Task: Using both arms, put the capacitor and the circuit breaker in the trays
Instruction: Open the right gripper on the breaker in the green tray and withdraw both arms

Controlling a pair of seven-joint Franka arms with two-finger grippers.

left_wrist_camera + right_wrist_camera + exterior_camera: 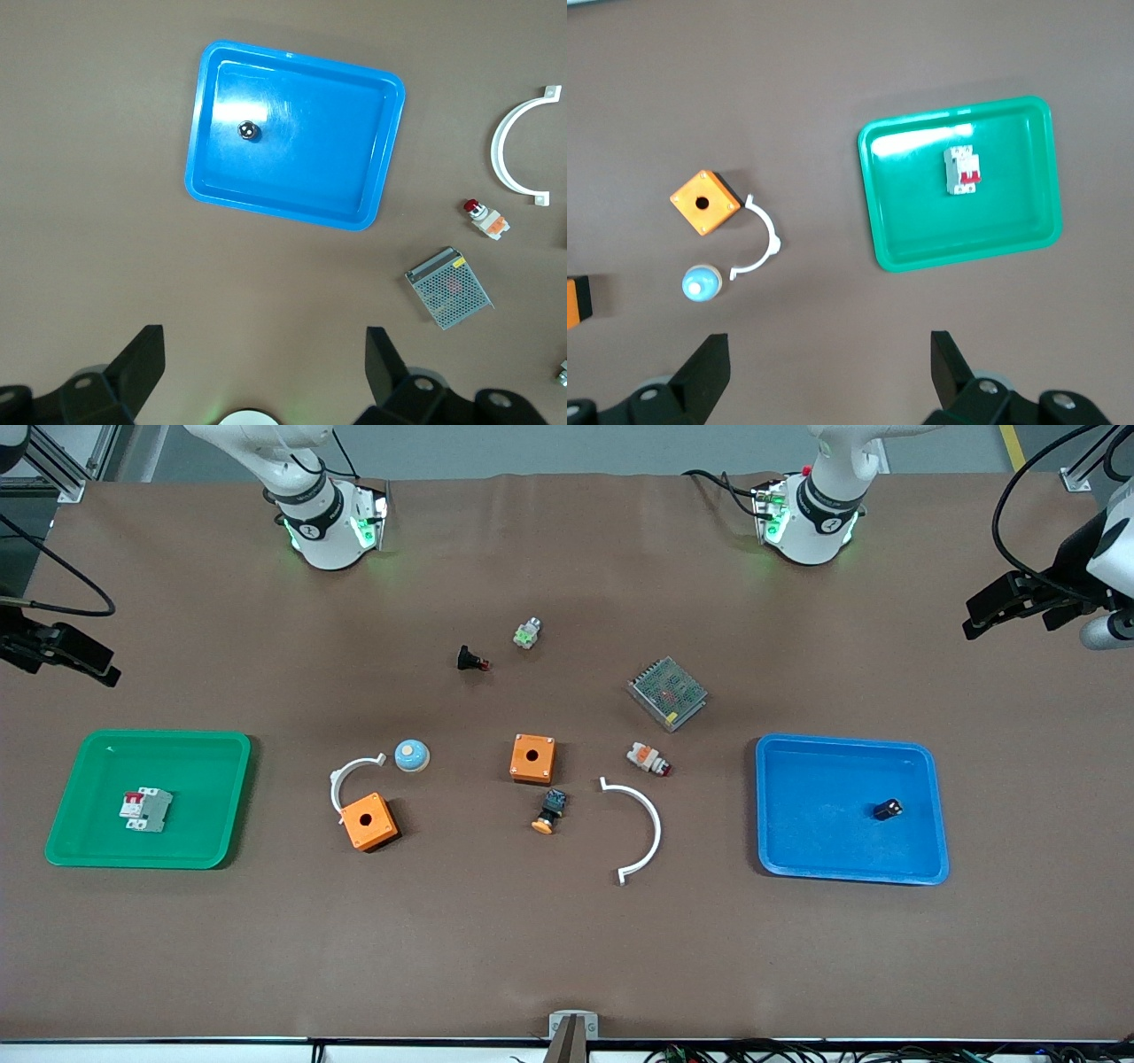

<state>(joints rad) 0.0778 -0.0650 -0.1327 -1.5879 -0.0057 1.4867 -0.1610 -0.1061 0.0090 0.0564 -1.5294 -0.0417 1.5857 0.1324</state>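
Both jobs look done. The left gripper (261, 372) hangs spread and empty over bare table at the left arm's end, above the blue tray (921, 868) holding the capacitor (888, 809). The right gripper (828, 372), likewise spread, is withdrawing beyond the green tray (80, 850) holding the circuit breaker (147, 810).

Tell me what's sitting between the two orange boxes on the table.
Between the orange boxes only the blue-and-white dome comes close, slightly farther from the front camera; otherwise the front view shows bare table.
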